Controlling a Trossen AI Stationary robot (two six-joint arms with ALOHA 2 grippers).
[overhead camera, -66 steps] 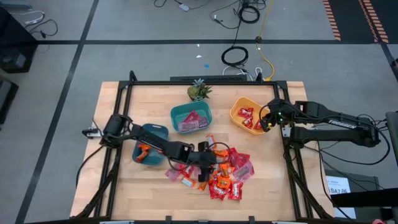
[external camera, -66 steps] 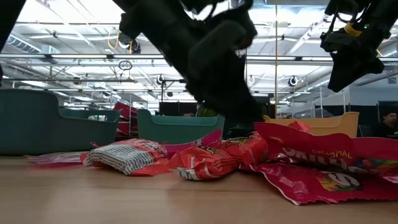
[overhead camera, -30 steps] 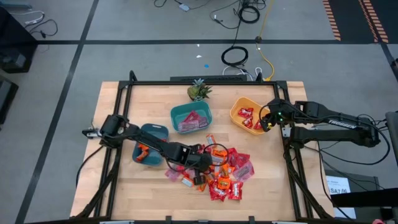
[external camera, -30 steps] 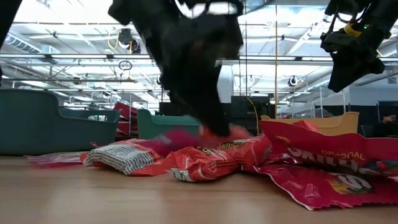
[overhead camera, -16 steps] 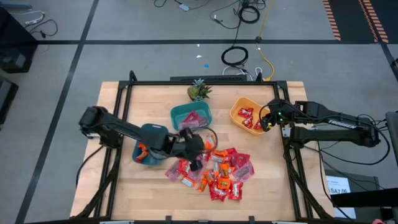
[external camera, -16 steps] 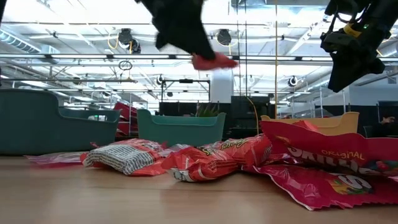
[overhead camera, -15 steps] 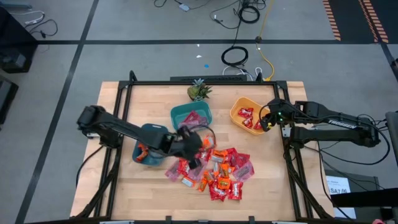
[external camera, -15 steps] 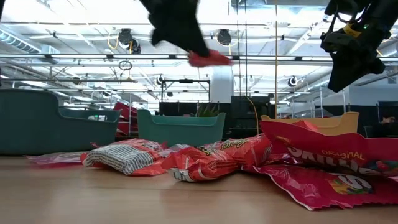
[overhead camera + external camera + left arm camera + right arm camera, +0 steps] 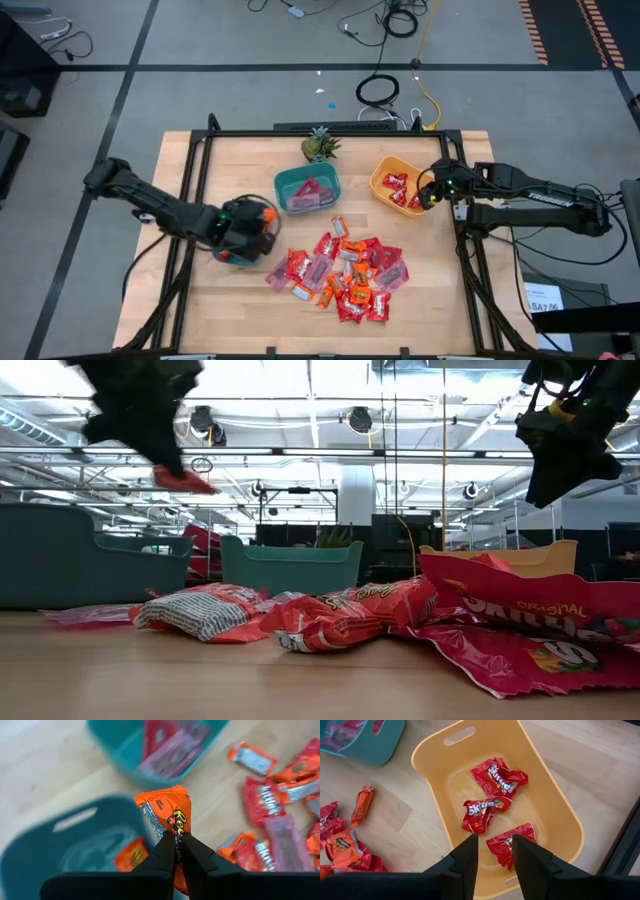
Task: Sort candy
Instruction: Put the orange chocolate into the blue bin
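Note:
My left gripper point(image 9: 262, 222) is shut on an orange wrapped candy point(image 9: 167, 810), high over the left teal bowl point(image 9: 238, 250); in the low view the gripper point(image 9: 165, 460) shows the candy point(image 9: 186, 482) at its tip. That bowl point(image 9: 60, 860) holds another orange candy point(image 9: 129, 858). A pile of red, orange and pink candy point(image 9: 345, 272) lies on the table. My right gripper point(image 9: 492, 845) is open and empty over the yellow bowl point(image 9: 398, 187), which holds three red candies point(image 9: 492, 795). My left gripper pinches the orange candy between its two fingers, at the wrapper's end nearest the gripper point(image 9: 171, 829). The rest of the wrapper sticks out past the fingertips. The candy is lifted clear, over the left teal bowl's rim.
A middle teal bowl point(image 9: 308, 190) with pink and red candies stands at the table's far middle. A small green pineapple-like plant point(image 9: 318, 148) stands behind it. Black frame rails point(image 9: 190, 200) run along the table's sides. Bare wood shows at the near left.
My left gripper has taken an orange candy out of the pile, lifted it clear and carried it toward the table's left edge, over the left teal bowl. The pile has stayed on the table.

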